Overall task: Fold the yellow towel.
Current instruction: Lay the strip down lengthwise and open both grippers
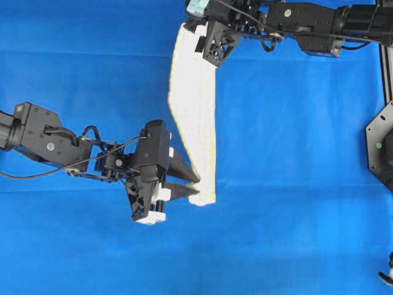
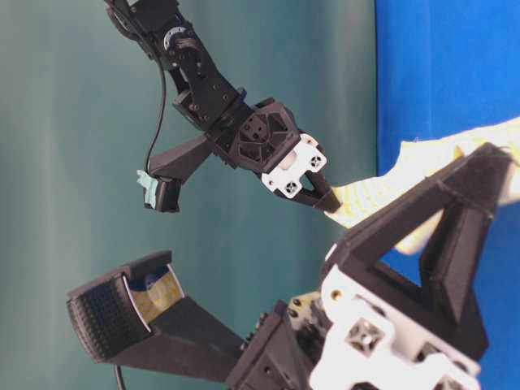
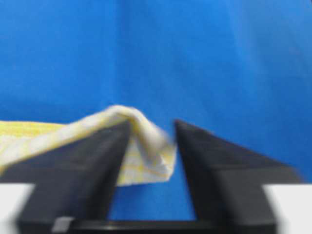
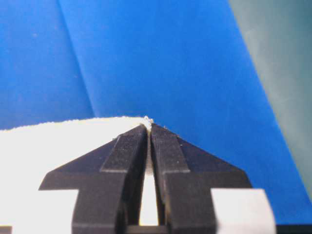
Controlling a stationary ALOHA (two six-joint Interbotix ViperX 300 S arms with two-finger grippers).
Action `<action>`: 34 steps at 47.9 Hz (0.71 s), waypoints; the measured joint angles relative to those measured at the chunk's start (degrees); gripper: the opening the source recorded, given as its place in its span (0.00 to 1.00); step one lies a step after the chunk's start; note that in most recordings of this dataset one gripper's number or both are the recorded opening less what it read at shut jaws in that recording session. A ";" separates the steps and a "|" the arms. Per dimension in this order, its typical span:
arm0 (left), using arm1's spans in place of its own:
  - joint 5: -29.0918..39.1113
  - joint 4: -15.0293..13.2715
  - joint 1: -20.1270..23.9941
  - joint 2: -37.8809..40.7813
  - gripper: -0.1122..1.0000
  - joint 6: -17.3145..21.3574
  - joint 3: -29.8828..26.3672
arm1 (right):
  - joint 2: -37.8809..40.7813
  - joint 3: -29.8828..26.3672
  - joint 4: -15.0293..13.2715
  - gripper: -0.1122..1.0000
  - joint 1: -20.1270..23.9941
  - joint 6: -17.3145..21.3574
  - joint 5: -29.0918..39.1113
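Observation:
The yellow towel [image 1: 193, 110] lies as a long narrow folded strip, running from the top centre down to the middle of the blue tablecloth. My left gripper [image 1: 196, 186] is at the strip's near end and stands open. In the left wrist view a towel corner [image 3: 146, 161] droops between its fingers, draped against the left finger [image 3: 87, 165]. My right gripper [image 1: 201, 44] is at the far end, jaws pressed together on the towel's edge [image 4: 58, 146]. From table level that end of the towel [image 2: 382, 191] is lifted, pinched by the right gripper [image 2: 329, 201].
The blue tablecloth [image 1: 295, 184] covers the whole work surface. A black arm base [image 1: 381, 144] stands at the right edge. A teal wall [image 2: 81, 162] rises behind the table in the table-level view.

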 measured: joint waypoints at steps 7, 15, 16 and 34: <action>1.93 0.00 0.00 -0.79 0.73 0.35 0.09 | 0.00 0.00 -0.44 0.61 0.79 -0.53 -0.35; 8.00 0.00 0.26 -5.01 0.68 0.79 0.70 | -0.88 0.09 -1.23 0.82 0.79 -2.02 -0.09; 8.70 0.00 0.44 -5.62 0.69 0.88 0.88 | -1.41 0.00 -1.32 0.81 0.79 -2.02 0.09; 13.97 0.62 10.02 -16.17 0.69 5.71 8.00 | -11.51 6.42 -1.32 0.78 0.18 -1.93 1.58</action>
